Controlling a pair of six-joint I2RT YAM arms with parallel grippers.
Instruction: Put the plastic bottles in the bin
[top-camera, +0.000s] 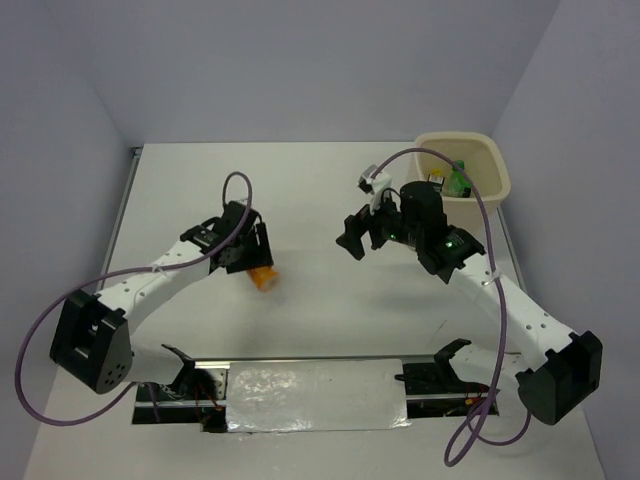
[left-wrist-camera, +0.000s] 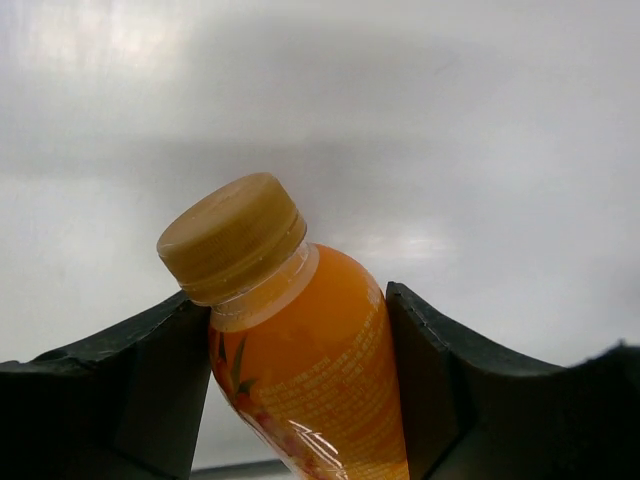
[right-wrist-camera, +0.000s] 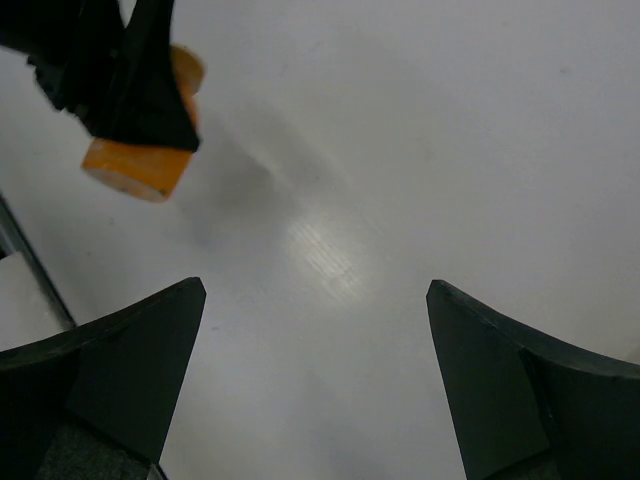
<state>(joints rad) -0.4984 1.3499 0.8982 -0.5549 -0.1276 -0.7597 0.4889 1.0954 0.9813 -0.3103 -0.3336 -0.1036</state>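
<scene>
My left gripper (top-camera: 258, 262) is shut on the orange bottle (top-camera: 262, 276), left of the table's middle. In the left wrist view the orange bottle (left-wrist-camera: 310, 370) with its tan cap sits tilted between both fingers (left-wrist-camera: 150, 390). My right gripper (top-camera: 362, 240) is open and empty over the middle of the table. In the right wrist view the orange bottle (right-wrist-camera: 140, 165) shows at the top left, held by the other gripper. The cream bin (top-camera: 492, 168) stands at the back right. A green bottle (top-camera: 459, 182) and a yellow-capped one (top-camera: 438, 181) lie inside it.
A shiny foil-covered panel (top-camera: 315, 395) lies along the near edge between the arm bases. Purple cables (top-camera: 240, 185) loop off both arms. Grey walls close in the table at the back and both sides.
</scene>
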